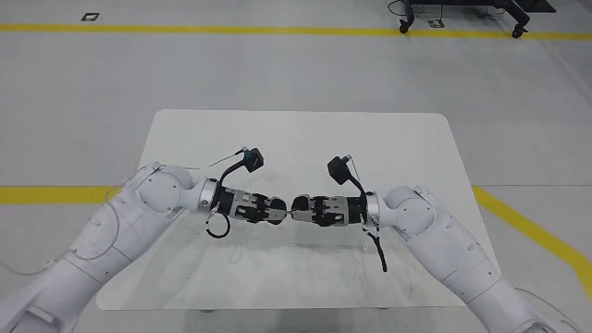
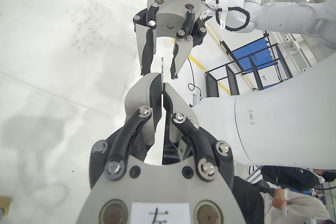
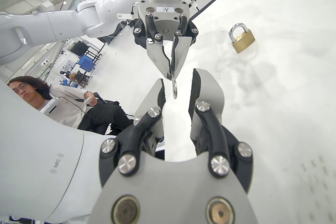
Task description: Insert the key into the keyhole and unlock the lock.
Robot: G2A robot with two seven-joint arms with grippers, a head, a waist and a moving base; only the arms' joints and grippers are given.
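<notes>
Jaws from both arms are meeting tip to tip above the middle of the white surface (image 1: 398, 139) in the top view. The left jaws are sitting on the left and the right jaws on the right. From up here I cannot tell how wide either pair is standing, and the key is too small to make out.

In the left wrist view, the left jaws are pressing shut on the key (image 2: 162, 68). Their dark pads (image 2: 157, 93) are lying flat against it while its thin metal end is sticking out past the tips. Facing them, the right jaws are standing open, with one fingertip (image 2: 146, 62) on each side of that free end and neither visibly touching it.

In the right wrist view, the right jaws are partly open. The key's round end, with its hole, is hanging in the gap between their fingertips (image 3: 157, 96), apart from both. Just beyond, the left jaws are clamping the key's other end. The padlock (image 3: 242, 38) is lying on the surface toward the upper right, well apart from both pairs of jaws, with its shackle closed.
</notes>
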